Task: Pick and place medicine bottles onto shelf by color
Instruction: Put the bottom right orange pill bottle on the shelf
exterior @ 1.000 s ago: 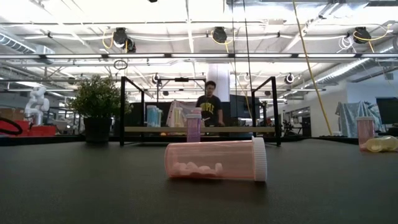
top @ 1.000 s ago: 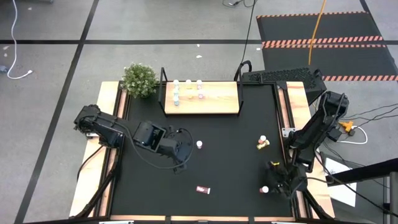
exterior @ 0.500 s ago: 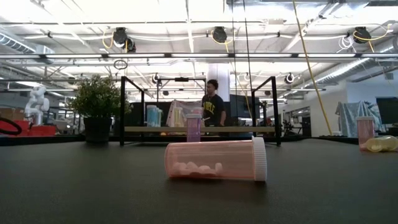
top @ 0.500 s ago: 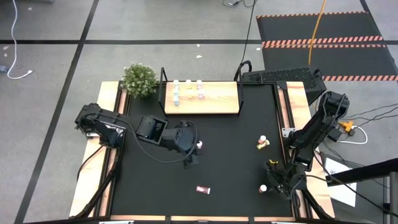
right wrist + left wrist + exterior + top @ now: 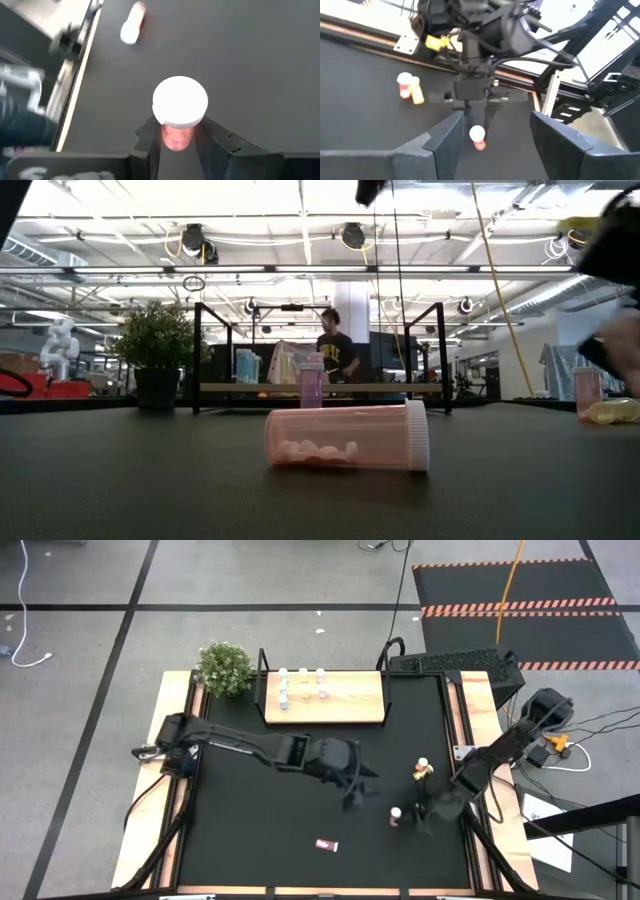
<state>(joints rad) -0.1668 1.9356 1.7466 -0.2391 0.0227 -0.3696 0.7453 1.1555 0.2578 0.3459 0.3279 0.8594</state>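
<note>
My right gripper [image 5: 408, 815] is shut on a maroon-pink medicine bottle with a white cap [image 5: 396, 813], right of the table's middle. My left gripper [image 5: 364, 788] hangs open and empty just left of it, facing it in the left wrist view [image 5: 495, 120]. A pink bottle [image 5: 422, 765] stands beside a yellow one lying down [image 5: 424, 774]. Another pink bottle [image 5: 326, 845] lies on its side near the near edge. The wooden shelf [image 5: 350, 700] at the far edge carries several bottles [image 5: 302, 686]. One purple bottle [image 5: 311, 384] stands mid-table, hidden under my left arm in the high view. My right gripper pinches the bottle's pink body [image 5: 175, 138] just below the white cap [image 5: 180, 105], between its two fingers [image 5: 148, 134]. The fingers come slanting down from the table's right side. The bottle stands upright in the hold, cap up; whether its base is off the table does not show.
A green bushy plant [image 5: 224, 667] stands at the far left corner beside the shelf. Black metal uprights [image 5: 262, 665] rise at the shelf's ends. Pale wooden strips [image 5: 470, 700] line the table's sides. A person [image 5: 335, 358] stands in the room beyond the table.
My left gripper has swept from the table's left-middle toward its right, the arm stretching out. My right gripper has carried the pink bottle from the near right corner toward the table's middle, going left and a little toward the far edge.
</note>
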